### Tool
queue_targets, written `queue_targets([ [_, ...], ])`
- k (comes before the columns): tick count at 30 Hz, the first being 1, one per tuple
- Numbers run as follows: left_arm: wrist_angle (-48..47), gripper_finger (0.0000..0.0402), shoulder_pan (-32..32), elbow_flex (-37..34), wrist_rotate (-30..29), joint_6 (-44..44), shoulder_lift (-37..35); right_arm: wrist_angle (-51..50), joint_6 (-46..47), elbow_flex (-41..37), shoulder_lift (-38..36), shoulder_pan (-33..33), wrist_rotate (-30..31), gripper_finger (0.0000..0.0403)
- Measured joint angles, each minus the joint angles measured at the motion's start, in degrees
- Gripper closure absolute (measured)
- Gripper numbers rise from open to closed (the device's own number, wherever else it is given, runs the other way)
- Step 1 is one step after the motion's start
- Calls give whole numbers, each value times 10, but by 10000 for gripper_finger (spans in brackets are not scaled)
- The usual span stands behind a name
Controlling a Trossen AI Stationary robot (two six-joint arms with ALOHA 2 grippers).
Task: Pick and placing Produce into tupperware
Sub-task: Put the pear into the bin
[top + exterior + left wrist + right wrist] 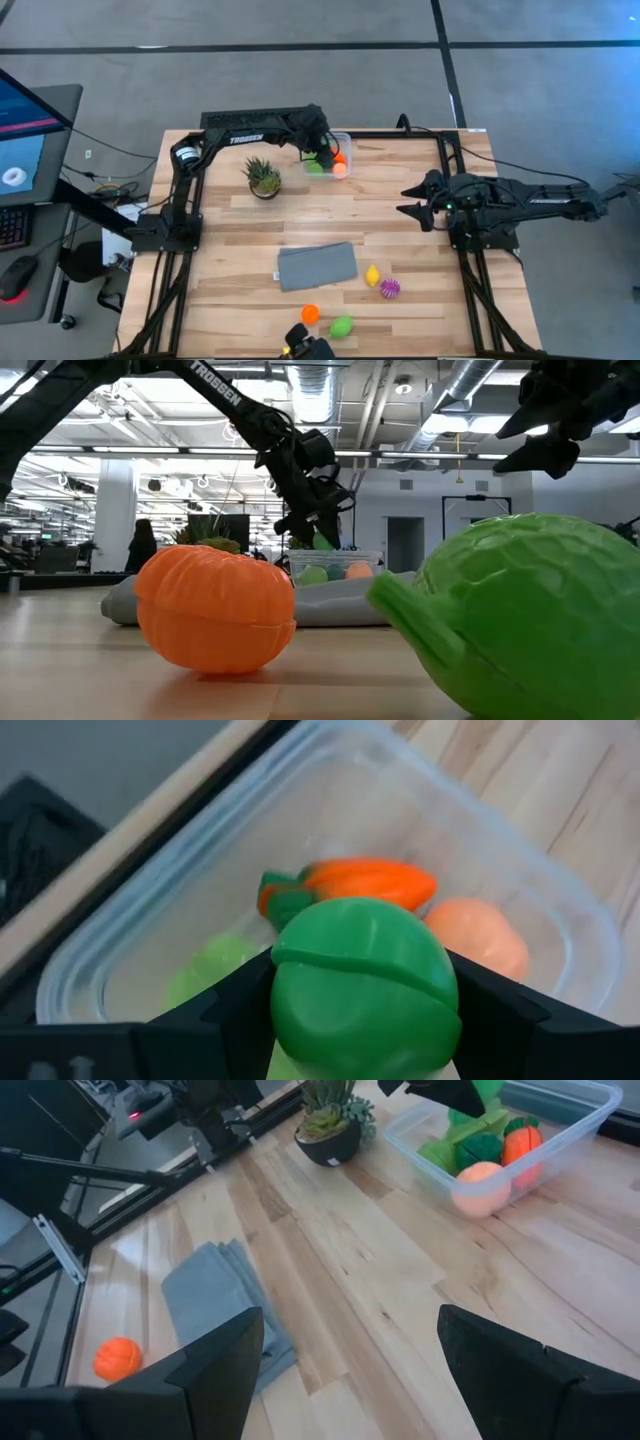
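Low view, nearest the lens: a green toy vegetable (530, 615) fills the right foreground, an orange pumpkin-shaped toy (215, 610) sits just left of it; both rest on the table (400, 215). From above, this pair lies at the near edge, with a yellow fruit (372, 276) and the spiky purple piece (390, 289) a little farther in, right of the grey cloth (317, 266).

Left end effector (322, 152): reached over the clear tupperware (343, 138) at the far edge of the table. Fingers clenched on a round dark-green produce piece (365, 985), held above the tub's interior; left wrist view shows the piece pinched between both dark fingers (230, 1005).

Tub contents, left wrist view: an orange carrot-like piece with a green top (370, 883), a pale peach-coloured ball (480, 935), a light green piece (215, 970). The right wrist view shows the same tub (590, 1105) from farther off, also holding several items.

Potted plant (263, 178): on the table, left of the tub, apart from it.

Right end effector (410, 198): waiting over the right side of the table, well apart from the tub, fingers spread wide, grasping nothing. Its wrist view shows bare wood between the two fingers (215, 1370), cloth (225, 1305) and orange toy (118, 1359) beyond.
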Motion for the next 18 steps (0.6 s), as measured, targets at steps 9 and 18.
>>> queue_targets([
  [9, -8, 179, -3, 0, 0, -3, 0, 0, -7, 0, 0, 0, 0, 81],
  [18, -10, 134, -13, 0, 1, -4, 0, 0, -2, 0, 0, 1, 0, 81],
])
